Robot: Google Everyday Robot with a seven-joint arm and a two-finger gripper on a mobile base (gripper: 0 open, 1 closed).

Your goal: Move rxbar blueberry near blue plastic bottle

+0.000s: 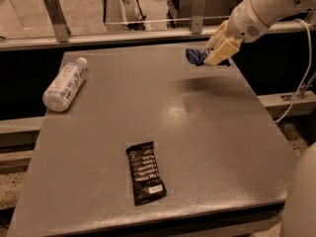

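Currently the gripper sits over the far right corner of the grey surface, at the end of a white arm that reaches in from the upper right. Its cream-coloured jaws are clenched on the rxbar blueberry. The small dark blue wrapper sticks out to the left of the jaws, and its other end pokes out to the right of them. The bar appears to be held clear of the surface, with a soft shadow lying on the surface below it, toward the front.

The blue plastic bottle lies on its side at the left edge, toward the far left corner, with its white cap pointing at the far edge. It is well apart from the held bar, almost the full width of the surface away.

A larger black wrapped bar with white lettering lies flat near the front edge, a little left of the middle, apart from both other items.

A metal rail runs behind the far edge.
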